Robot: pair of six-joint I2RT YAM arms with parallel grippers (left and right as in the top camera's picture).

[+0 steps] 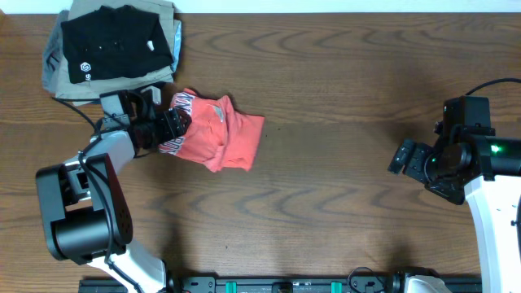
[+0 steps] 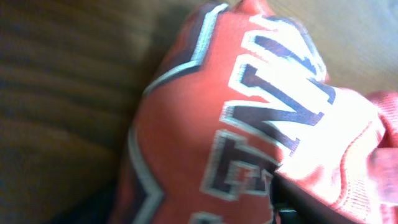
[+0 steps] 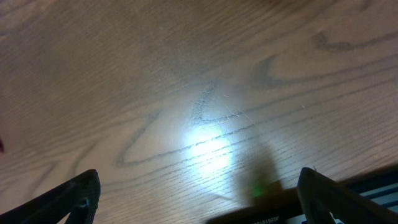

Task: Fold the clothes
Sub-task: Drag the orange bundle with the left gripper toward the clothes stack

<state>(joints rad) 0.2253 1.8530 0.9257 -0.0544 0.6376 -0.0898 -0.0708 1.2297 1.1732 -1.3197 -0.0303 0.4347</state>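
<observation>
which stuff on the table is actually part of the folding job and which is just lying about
Part of the job:
- coral-red t-shirt, bunched up mid-table
- left gripper, at the shirt's lettered edge

Just lying about:
- black folded shirt, in the far-left corner
- grey and khaki folded garments, stacked under the black one

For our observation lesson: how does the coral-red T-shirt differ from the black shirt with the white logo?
The coral-red T-shirt lies bunched and uneven; the black shirt is folded flat. The T-shirt sits on bare table, the black shirt atop a stack of folded garments. The left pincer is at the T-shirt, not the black shirt. Both lie at the table's left end.
</observation>
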